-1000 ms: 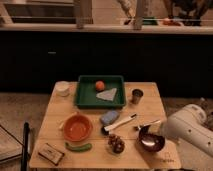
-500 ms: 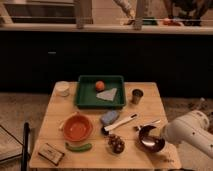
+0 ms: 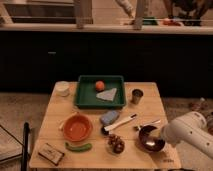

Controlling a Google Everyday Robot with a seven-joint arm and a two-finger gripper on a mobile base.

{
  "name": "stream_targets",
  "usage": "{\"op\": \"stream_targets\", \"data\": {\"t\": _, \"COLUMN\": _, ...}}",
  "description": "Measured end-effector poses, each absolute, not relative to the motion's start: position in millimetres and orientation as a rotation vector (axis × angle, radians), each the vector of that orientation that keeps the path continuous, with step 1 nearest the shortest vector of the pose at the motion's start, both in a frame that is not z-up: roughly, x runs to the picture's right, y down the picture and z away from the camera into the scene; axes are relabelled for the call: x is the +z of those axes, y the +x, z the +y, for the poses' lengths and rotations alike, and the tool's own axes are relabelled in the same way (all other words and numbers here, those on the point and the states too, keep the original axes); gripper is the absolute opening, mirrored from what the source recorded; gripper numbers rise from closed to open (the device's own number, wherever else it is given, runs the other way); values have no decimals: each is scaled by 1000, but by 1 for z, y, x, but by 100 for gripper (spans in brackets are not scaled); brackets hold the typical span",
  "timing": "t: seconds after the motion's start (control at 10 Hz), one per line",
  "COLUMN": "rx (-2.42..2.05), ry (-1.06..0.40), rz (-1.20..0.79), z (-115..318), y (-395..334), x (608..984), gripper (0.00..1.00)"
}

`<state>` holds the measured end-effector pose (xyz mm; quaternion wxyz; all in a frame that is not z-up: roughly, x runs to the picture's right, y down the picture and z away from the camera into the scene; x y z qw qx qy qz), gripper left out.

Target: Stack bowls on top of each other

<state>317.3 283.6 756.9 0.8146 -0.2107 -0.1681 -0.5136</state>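
Pincer (image 3: 162, 135) at maroon bowl (image 3: 148, 141) right rim; orange bowl (image 3: 78, 129) well apart.

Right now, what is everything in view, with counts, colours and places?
table: one, wood, centre
tray: one, green, back middle
ball: one, orange, in tray
triangle sheet: one, grey, in tray
white cup: one, back left
metal cup: one, right of tray
orange bowl: one, front left
maroon bowl: one, glossy, front right
sponge: one, blue, centre
utensils: two, pale-handled, one beside sponge, one behind maroon bowl
green item: one, below orange bowl
dark pile: one, front centre
packet: one, brown, front-left corner
arm: one, white, lower right
tool: one, at maroon bowl's right rim
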Motion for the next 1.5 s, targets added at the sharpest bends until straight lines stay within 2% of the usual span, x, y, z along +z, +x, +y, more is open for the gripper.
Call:
{"op": "stream_targets", "data": {"t": 0.5, "rx": -1077, "ry": -451, "rz": -384, "z": 286, "y": 320, "x": 763, "gripper": 5}}
{"op": "stream_targets", "data": {"t": 0.6, "rx": -1071, "ry": -443, "rz": -388, "z": 284, "y": 321, "x": 762, "gripper": 0}}
{"op": "stream_targets", "data": {"t": 1.0, "rx": -1060, "ry": -399, "rz": -398, "z": 270, "y": 323, "x": 749, "gripper": 0}}
{"op": "stream_targets", "data": {"t": 1.5, "rx": -1065, "ry": -281, "rz": -412, "z": 230, "y": 321, "x": 714, "gripper": 0}}
